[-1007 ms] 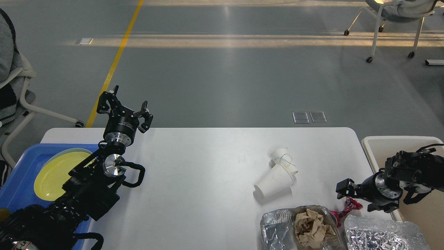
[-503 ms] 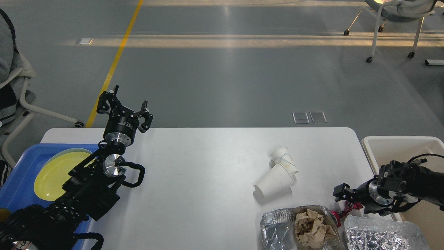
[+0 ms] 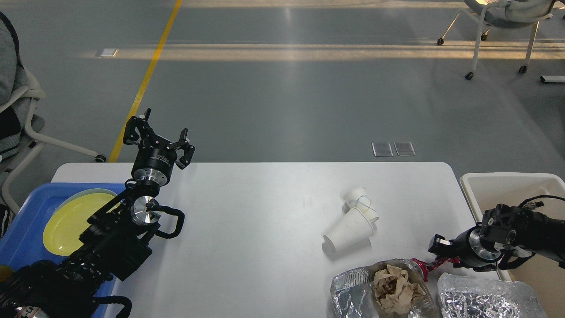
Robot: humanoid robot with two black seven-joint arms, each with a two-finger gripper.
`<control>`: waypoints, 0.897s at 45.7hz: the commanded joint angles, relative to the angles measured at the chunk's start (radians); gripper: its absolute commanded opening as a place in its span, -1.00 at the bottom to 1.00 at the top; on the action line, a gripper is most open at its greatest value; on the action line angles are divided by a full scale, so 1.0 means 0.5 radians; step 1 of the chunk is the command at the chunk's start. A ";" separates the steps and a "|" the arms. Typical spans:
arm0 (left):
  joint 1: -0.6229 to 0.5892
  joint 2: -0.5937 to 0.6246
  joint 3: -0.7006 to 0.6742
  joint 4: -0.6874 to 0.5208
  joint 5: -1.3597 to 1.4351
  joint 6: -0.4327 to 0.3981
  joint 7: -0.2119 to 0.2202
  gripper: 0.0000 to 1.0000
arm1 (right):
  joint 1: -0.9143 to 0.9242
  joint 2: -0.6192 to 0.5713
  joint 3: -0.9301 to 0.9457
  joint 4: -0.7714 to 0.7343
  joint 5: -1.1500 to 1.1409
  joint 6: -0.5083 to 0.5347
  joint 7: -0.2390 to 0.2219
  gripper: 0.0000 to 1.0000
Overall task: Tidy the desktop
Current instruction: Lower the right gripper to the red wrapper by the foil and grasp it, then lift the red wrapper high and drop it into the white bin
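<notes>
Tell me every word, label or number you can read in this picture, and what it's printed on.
Nothing here can be read.
Left end effector: faint pale marks on its black collar, too small to read.
Red can at the right end effector: crumpled, no print legible.
Paper cups, foil trays, yellow plate and desktop: no text visible.

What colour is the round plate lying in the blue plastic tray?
Yellow; the round plate shows best in the head view.

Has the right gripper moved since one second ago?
Yes. The right gripper has dropped lower toward the near edge, judged against the cream-white bin, and now sits at the red can.
</notes>
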 commanded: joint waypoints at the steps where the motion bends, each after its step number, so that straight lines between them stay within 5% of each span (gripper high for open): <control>1: 0.003 0.000 0.000 0.000 0.000 0.001 0.000 1.00 | 0.033 0.000 0.003 -0.002 0.003 0.009 0.000 -0.08; 16: 0.003 0.000 0.000 0.000 0.000 0.001 0.000 1.00 | 0.554 -0.065 0.009 -0.008 0.024 0.239 0.003 -0.07; 34: 0.003 0.000 0.000 0.000 0.000 -0.002 0.000 1.00 | 1.713 -0.347 0.025 0.041 0.021 1.177 0.019 -0.07; 41: 0.000 0.000 0.000 0.000 0.000 0.002 0.000 1.00 | 2.143 -0.411 0.037 0.071 0.024 1.202 0.019 -0.07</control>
